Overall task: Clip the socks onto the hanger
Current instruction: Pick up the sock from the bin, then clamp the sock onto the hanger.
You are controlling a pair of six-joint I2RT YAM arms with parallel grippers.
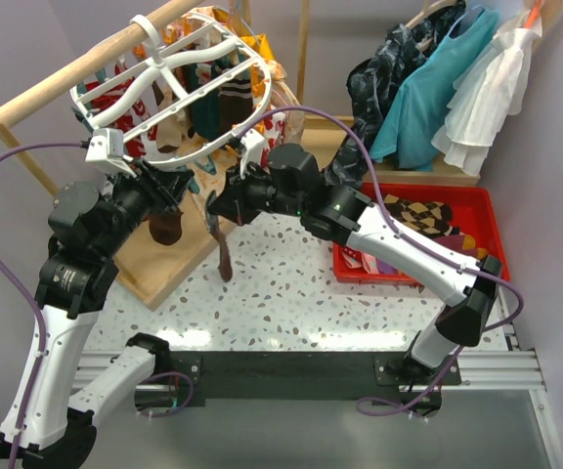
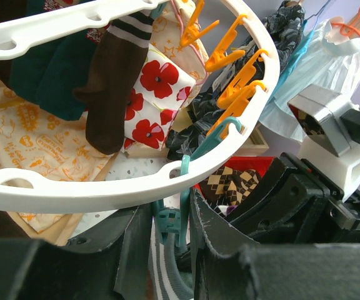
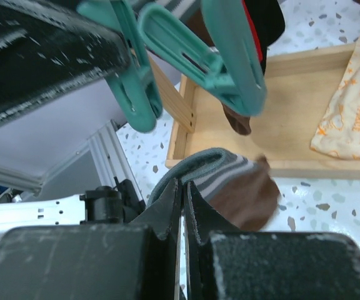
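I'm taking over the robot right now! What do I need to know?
The left hand is squeezing a teal clip on the white hanger.
The right hand is shut on a striped sock, just under that clip and not in it yet.
Done: a brown sock already hangs on the hanger.
Left: get the striped sock into the clip, then hang up the other socks waiting in the red bin.
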